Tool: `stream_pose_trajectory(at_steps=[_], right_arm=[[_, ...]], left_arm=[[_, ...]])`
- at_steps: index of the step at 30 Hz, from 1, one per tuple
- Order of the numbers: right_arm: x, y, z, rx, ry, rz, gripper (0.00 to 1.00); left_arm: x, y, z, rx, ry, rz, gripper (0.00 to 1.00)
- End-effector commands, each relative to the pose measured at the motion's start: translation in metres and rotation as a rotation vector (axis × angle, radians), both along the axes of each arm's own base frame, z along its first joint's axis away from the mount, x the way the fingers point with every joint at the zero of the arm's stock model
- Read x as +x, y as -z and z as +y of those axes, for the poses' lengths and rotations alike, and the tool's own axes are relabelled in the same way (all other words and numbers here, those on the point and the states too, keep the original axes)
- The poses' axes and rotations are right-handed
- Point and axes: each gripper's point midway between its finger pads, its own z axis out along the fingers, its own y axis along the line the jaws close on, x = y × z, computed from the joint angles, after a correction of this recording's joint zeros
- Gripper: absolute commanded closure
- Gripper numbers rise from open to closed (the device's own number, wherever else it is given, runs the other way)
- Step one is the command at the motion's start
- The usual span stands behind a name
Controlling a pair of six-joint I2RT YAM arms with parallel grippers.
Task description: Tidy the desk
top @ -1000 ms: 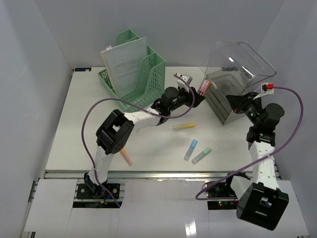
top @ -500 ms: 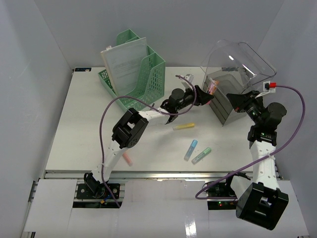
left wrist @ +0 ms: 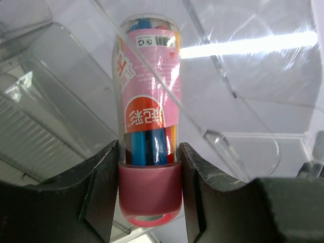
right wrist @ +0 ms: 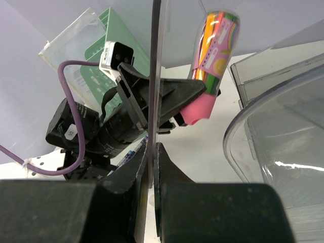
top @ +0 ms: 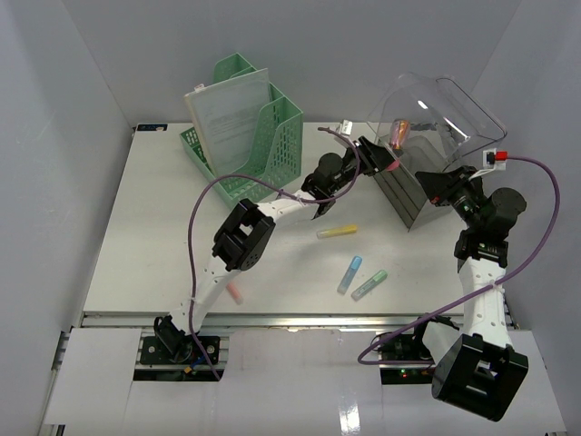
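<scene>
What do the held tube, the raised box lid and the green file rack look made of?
Tube: clear glossy plastic, likely; pens show through, pink cap opaque. Box lid: transparent rigid plastic, with glare streaks. File rack: matte green plastic, judging by its moulded grid.

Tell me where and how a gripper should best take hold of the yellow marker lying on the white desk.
Probably mid-barrel, from straight above. The slim yellow plastic marker lies flat on the white desk, touching nothing else, so jaws closing across its thin width should fit.
</scene>
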Motion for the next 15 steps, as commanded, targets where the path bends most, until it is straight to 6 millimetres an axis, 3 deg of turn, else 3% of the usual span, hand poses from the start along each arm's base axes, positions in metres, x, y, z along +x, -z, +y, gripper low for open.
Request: stream_pose_trajectory(at_steps=[1,9,15], right_arm=[[-0.011,-0.057,0.005,-0.06,-0.031,-0.184,0.92],[-0.014,-0.062,0.006,-0.046,-0.035,-0.182,0.92],[-0.015,-0.063,0.005,-0.043,-0.028,-0.181,0.92]], left_arm=[[0.011,-0.032,0.0,-0.091,-0.05,0.007,0.96],[0.028,-0.032,-0.003,-0.173,-0.081,0.08,0.93],[0.028,-0.038,-0.009,-0.237,-0.06,0.105,0.92]])
